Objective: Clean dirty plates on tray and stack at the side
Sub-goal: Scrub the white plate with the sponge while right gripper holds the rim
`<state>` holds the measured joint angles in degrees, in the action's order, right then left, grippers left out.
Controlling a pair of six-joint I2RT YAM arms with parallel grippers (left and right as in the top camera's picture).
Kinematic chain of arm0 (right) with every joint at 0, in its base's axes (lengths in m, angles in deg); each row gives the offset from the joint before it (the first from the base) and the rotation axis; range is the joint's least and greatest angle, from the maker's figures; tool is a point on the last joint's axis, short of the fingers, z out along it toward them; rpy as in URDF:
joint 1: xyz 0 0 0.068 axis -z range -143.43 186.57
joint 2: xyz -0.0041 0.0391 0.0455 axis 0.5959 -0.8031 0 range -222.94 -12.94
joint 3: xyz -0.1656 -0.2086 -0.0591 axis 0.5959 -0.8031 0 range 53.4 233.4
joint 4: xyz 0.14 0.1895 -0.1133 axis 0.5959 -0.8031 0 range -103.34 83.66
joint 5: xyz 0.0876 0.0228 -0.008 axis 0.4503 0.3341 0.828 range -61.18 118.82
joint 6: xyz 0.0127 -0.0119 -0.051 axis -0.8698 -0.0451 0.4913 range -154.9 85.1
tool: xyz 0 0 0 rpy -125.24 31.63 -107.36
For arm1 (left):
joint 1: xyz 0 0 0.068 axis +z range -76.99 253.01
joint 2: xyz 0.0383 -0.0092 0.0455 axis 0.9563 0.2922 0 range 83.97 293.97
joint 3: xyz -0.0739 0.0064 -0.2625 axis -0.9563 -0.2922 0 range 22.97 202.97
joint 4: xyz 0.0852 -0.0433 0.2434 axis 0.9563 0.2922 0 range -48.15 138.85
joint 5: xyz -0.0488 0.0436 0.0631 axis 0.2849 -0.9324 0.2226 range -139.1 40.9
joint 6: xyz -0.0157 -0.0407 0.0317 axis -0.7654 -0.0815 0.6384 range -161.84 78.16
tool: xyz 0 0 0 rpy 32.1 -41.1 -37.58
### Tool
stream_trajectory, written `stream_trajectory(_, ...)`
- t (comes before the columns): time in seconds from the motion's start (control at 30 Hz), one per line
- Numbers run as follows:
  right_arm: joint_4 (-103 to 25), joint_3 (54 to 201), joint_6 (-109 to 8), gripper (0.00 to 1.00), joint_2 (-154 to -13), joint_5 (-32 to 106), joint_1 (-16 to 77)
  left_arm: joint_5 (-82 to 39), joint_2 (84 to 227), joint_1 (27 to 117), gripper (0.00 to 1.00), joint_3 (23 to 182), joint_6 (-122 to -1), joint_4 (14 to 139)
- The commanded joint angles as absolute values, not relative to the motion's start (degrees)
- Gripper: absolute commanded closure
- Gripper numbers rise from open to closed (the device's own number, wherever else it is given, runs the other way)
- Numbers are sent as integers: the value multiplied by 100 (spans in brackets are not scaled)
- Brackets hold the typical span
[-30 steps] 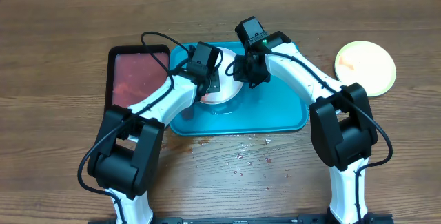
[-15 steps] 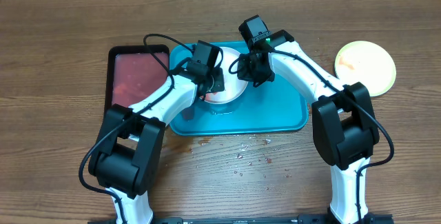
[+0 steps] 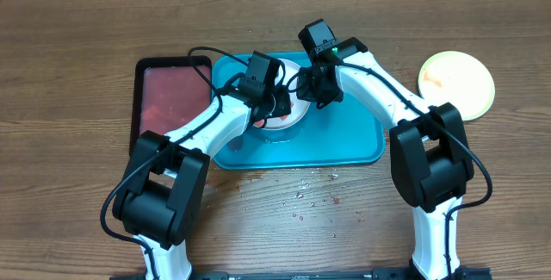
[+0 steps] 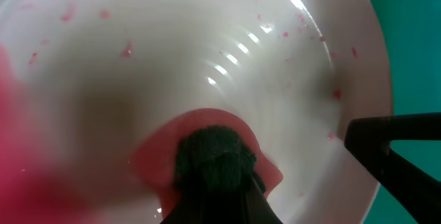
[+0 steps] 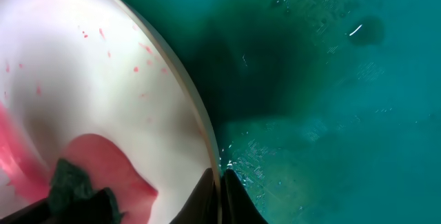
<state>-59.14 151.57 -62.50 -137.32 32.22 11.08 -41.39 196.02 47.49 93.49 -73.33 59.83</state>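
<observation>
Left gripper [image 4: 219, 200] clamped on dark green scrubber [image 4: 215, 156], pressed into the well of white plate [image 4: 172, 58]. Pink patch [image 4: 165, 156] around the scrubber: sauce or sponge body, can't tell. Red specks [image 4: 127, 48] on the plate wall. Right gripper [image 5: 222, 186] pinched closed on the plate's rim, steadying it; shadow under the rim suggests that edge is lifted. Plate sits left of centre on turquoise tray [image 3: 344, 146]. Black tray [image 3: 168, 99] with reddish liquid just beside it, left. Lime green plate [image 3: 456, 82] on table [image 3: 77, 47], well apart, right. Droplets [image 3: 301, 196] on the table in front.

Risks: thin rim pinch slips under scrub pressure, so the plate skids or flips and flings sauce. Scrub stroke toward the rim could knock the two grippers together.
</observation>
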Motion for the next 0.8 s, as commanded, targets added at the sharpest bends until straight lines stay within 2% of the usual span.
stream_trajectory(0.0,-5824,15196,-6304,96,-13675,3500,1027,-3726,19845,4587,96,9353,-7440,6131)
stream_trajectory(0.3,-5872,15196,-6302,96,-13675,3500,1027,-5433,19845,4806,96,9353,-7335,6365)
stream_trajectory(0.77,-5888,15196,-6302,96,-13675,3495,1027,-5540,19845,5619,96,9353,-6736,6280)
